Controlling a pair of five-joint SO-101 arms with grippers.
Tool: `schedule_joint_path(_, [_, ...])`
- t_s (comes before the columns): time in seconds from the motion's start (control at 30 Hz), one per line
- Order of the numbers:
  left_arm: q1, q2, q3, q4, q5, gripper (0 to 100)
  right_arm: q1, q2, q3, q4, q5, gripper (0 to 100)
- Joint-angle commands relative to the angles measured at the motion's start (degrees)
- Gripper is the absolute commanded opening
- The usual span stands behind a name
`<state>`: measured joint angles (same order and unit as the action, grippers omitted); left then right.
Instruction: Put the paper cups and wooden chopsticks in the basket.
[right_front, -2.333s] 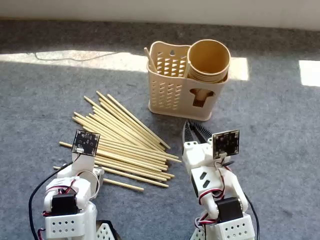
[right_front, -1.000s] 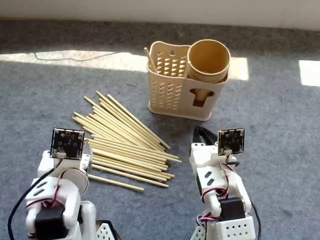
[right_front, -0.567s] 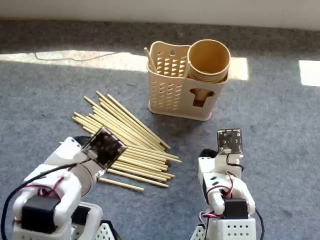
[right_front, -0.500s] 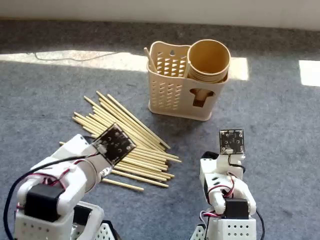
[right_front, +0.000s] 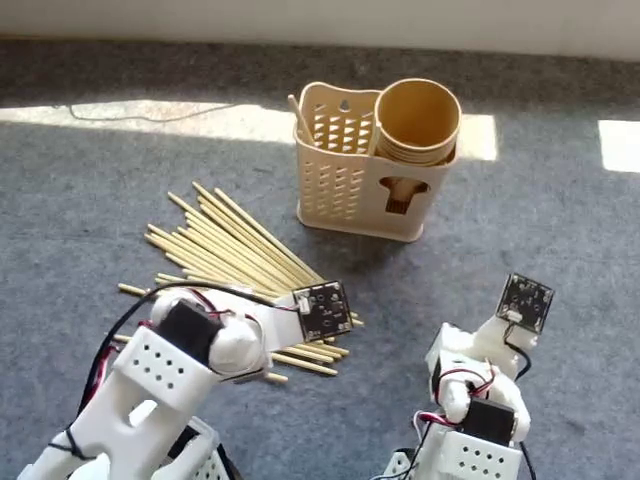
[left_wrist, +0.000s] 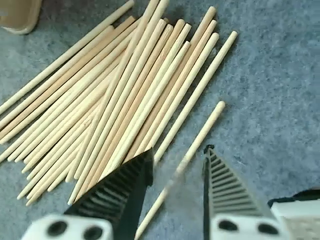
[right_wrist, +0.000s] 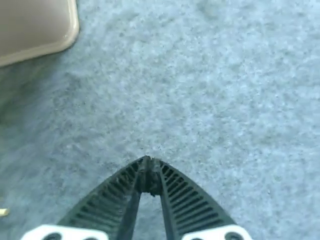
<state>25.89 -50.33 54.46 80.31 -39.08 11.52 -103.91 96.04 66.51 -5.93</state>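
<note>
Several wooden chopsticks (right_front: 235, 255) lie fanned out on the grey carpet, left of the cream basket (right_front: 350, 180). A stack of paper cups (right_front: 418, 120) stands in the basket's right compartment, and one chopstick (right_front: 299, 115) leans in its left one. My left arm (right_front: 190, 345) stretches low over the near end of the pile. Its gripper (left_wrist: 178, 152) is open, with a single loose chopstick (left_wrist: 200, 134) running between the fingers beside the pile (left_wrist: 115, 100). At the front right, my right gripper (right_wrist: 146, 162) is shut on nothing above bare carpet.
The right arm (right_front: 480, 390) sits folded back at the front right. A corner of the basket (right_wrist: 35, 25) lies off to one side of the right gripper. Sunlit patches cross the carpet (right_front: 560, 220) behind the basket.
My left arm has swung forward and to the right, over the near end of the chopstick pile. The right arm has drawn back and turned toward the right.
</note>
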Motion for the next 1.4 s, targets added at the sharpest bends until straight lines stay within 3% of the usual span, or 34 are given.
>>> schedule_joint_path(0.0, [1.8,4.88,0.92,-6.07,-0.26,16,1.01,-0.31,5.41,0.04,-0.44,0.5])
schedule_joint_path(0.53, [1.89,31.25,0.75,-18.99,-3.08,16,1.36,-0.31,5.58,-1.36,-0.44,0.5])
schedule_joint_path(1.03, [1.8,34.59,0.57,-20.04,-2.64,8,1.45,-0.31,5.58,-1.36,-0.44,0.5])
schedule_joint_path(1.2, [1.8,34.59,-2.51,-19.78,0.88,6,1.45,-0.31,5.58,-1.36,-0.44,0.5])
schedule_joint_path(1.37, [1.8,34.51,-7.52,-14.15,2.46,5,1.45,-0.31,5.58,-1.36,-0.44,0.5])
